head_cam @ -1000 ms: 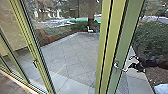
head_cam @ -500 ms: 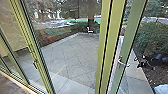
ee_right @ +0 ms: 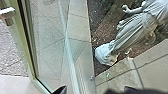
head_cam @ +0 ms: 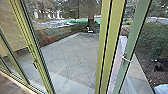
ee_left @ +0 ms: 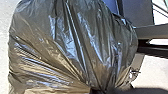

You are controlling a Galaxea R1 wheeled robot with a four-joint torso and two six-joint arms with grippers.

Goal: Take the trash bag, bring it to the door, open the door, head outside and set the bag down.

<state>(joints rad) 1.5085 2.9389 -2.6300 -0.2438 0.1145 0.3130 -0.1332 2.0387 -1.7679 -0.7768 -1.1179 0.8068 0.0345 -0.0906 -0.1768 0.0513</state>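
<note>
- Bag hangs at our left hand, clenched on its gathered neck.
- Looks soft, thin, slippery; we guess fairly light, easily torn.
- Best hold: bunched neck, not the slack sides.
- Our right hand is released, empty; door ajar.
- We can't read any brand, label or writing.

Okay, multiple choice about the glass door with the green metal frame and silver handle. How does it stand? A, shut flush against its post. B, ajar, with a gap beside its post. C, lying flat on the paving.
B: in the head view, a strip of pale paving shows through the gap between the green-framed glass door and the yellow-green metal post.
</note>
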